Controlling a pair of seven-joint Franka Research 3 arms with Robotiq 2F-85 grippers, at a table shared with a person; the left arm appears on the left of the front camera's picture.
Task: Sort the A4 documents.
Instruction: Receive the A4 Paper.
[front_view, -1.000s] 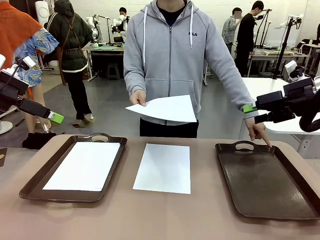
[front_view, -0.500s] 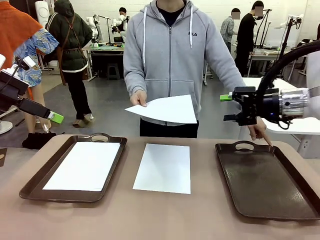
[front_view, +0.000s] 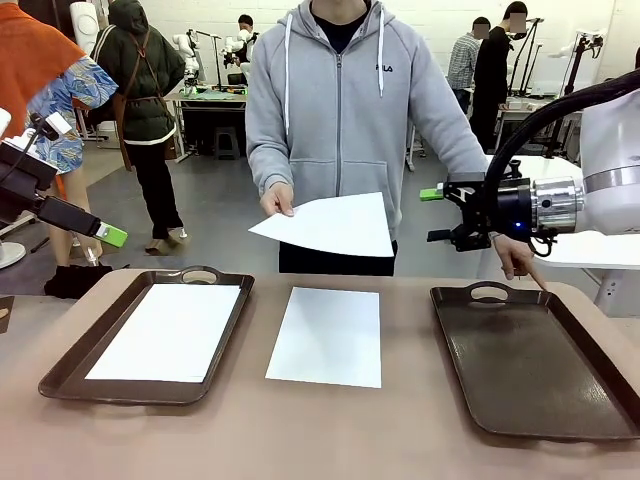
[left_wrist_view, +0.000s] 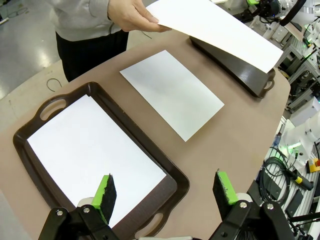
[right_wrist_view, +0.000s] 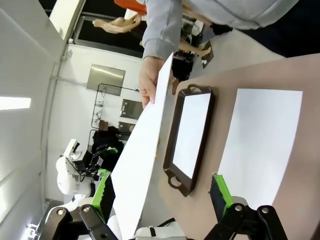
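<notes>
A person across the table holds one white A4 sheet (front_view: 330, 222) out over the far edge. A second sheet (front_view: 326, 335) lies on the bare table in the middle. A third sheet (front_view: 168, 330) lies in the left brown tray (front_view: 70, 370). My right gripper (front_view: 432, 215) hangs open in the air just right of the held sheet, at its height; in the right wrist view that sheet (right_wrist_view: 142, 165) stands edge-on ahead of the left finger. My left gripper (left_wrist_view: 167, 192) is open, high above the left tray's near end and holds nothing.
The right brown tray (front_view: 530, 360) has nothing in it. The person's other hand (front_view: 520, 262) points down at its far rim, right under my right arm. People and other benches stand far behind.
My right arm has swung in from the right edge towards the held sheet, its gripper staying open. The left arm, the sheets and the person's hands have kept their places.
</notes>
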